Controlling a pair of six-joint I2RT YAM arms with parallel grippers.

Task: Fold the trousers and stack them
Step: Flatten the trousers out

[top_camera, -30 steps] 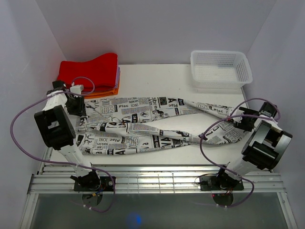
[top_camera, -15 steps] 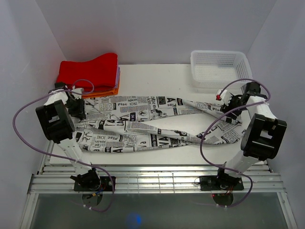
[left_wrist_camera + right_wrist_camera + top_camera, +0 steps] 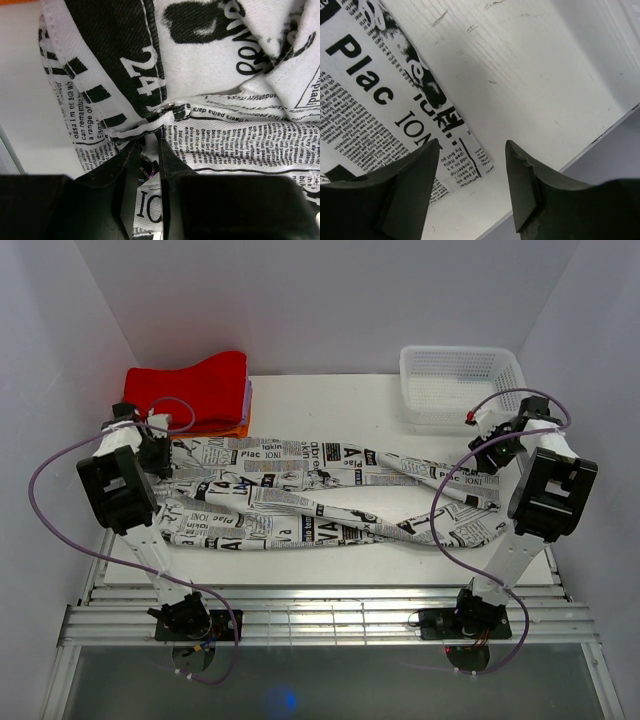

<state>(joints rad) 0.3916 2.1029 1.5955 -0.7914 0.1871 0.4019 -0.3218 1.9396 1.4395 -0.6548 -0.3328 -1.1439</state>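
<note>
2 legs of the trousers (image 3: 290, 455) lie side by side along the counter (image 3: 330, 405), waist at the left. The left tool (image 3: 150, 150) seems pinched on a waistband fold, though its fingers hide the contact. The right tool (image 3: 472, 150) hangs open over a hem corner. The cloth looks soft, light and floppy, so waistband and hems are likely the best holds.

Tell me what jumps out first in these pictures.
The newspaper-print trousers lie stretched across the table, legs apart right of centre. The left gripper pinches fabric at the waist end, while the right gripper hangs open over a leg hem. A red cloth stack sits far left, a white basket far right.
</note>
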